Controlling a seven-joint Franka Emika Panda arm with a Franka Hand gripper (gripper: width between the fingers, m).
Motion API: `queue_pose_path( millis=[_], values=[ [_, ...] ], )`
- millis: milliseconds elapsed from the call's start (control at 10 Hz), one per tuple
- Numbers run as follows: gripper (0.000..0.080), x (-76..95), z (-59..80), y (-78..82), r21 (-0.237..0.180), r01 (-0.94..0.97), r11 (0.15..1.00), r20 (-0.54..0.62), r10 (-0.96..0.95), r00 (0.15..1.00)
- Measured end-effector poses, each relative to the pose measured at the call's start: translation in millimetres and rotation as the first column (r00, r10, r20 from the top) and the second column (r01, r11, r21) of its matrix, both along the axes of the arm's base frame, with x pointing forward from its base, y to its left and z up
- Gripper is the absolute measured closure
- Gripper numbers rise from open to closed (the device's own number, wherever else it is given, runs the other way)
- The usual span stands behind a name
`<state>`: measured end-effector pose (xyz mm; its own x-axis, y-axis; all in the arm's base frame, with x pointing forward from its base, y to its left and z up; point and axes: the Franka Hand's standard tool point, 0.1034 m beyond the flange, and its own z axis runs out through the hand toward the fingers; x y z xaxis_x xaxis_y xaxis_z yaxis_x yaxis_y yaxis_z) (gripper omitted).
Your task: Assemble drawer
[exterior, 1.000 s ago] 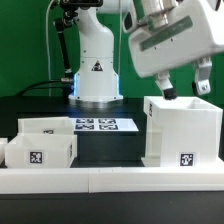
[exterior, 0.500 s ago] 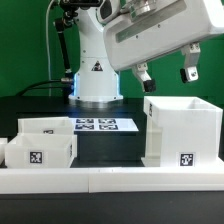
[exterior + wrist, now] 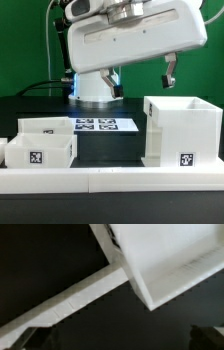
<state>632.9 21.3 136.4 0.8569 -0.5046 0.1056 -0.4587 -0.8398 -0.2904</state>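
Note:
The tall white housing (image 3: 181,130) stands on the exterior view's right, open at the top, a square tag on its front. Two shallow white trays sit on the left, one behind (image 3: 46,125) and one in front (image 3: 40,152) with a tag. My gripper (image 3: 141,77) hangs high above the table, left of and above the housing, open and empty, touching nothing. In the wrist view the housing (image 3: 170,263) and the white border rail (image 3: 70,303) show far below, and my dark fingertips (image 3: 205,338) are spread wide at the frame's corners.
The marker board (image 3: 105,125) lies on the black table between the trays and the housing. The long white border rail (image 3: 110,181) runs along the front edge. The robot's base (image 3: 97,80) stands behind.
My gripper has swung to the exterior view's left, away from above the housing, rising a little and turning. The housing and trays have not moved.

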Motion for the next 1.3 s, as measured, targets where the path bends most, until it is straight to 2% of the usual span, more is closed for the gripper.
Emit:
queue_pose_path(
  millis=[300, 400, 600, 800, 900, 1000, 1300],
  values=[
    [0.0151, -1.0, -1.1, -4.3, -0.071, -0.225, 0.972, 0.03, 0.228, 0.973],
    [0.0151, -4.1, -3.2, -17.4, -0.088, -0.256, 0.963, 0.029, 0.26, 0.965],
    [0.0151, -17.9, -13.7, -57.6, -0.121, -0.275, 0.954, 0.018, 0.279, 0.96],
    [0.0151, -28.8, -24.0, -78.5, -0.15, -0.268, 0.952, 0.009, 0.272, 0.962],
    [0.0151, -31.2, -29.6, -90.7, -0.192, -0.293, 0.937, 0.013, 0.3, 0.954],
    [0.0151, -33.9, -34.0, -97.9, -0.198, -0.311, 0.93, 0.01, 0.319, 0.948],
    [0.0151, -34.1, -34.7, -98.3, -0.197, -0.302, 0.933, 0.008, 0.31, 0.951]
  ],
)
